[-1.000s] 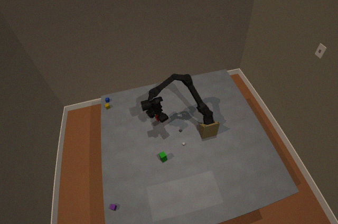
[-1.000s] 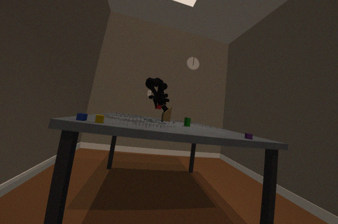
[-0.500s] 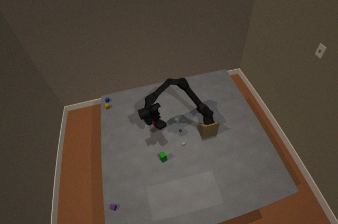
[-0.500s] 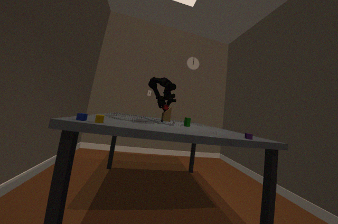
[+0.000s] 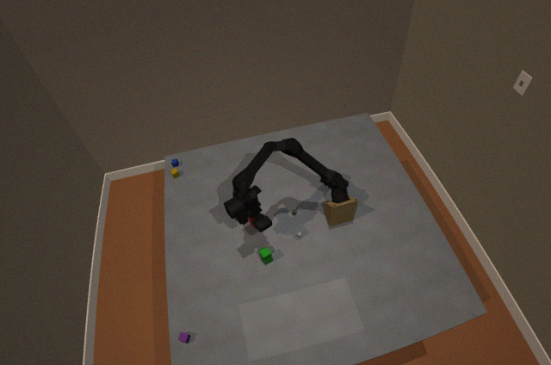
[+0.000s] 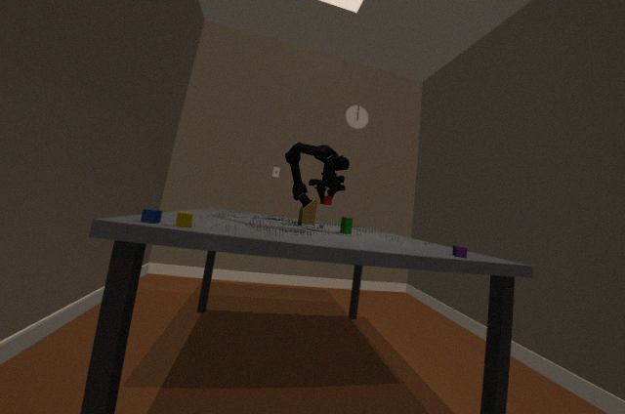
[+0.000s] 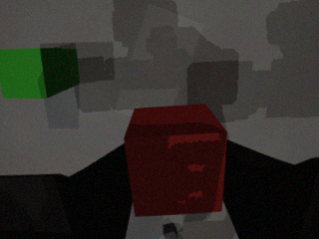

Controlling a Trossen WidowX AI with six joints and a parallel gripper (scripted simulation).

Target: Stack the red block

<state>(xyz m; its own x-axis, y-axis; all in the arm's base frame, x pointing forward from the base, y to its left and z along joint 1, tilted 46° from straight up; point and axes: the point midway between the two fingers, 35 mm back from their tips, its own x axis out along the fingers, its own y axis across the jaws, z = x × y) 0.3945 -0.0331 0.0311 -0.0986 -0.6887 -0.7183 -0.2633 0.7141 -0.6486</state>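
A: What lies nearest on the grey table top (image 5: pixel 400 262)?
B: A small purple cube (image 5: pixel 184 337). Farther stands the glossy green two-block tower (image 5: pixel 265 255).
A: And the hand?
B: The black parallel-jaw gripper (image 5: pixel 257 221) is closed on the matte red cube (image 7: pixel 174 159), above the table, near the tower. A yellow cube (image 5: pixel 175 172) and a blue cube (image 5: pixel 175 162) sit far behind.

Red block (image 7: pixel 174 161), green tower (image 5: pixel 265 255)

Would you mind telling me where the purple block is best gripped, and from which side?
Grip the purple block across two opposite vertical faces, coming straight down from above. It sits alone near the table corner with nothing beside it, so any face pair looks free.
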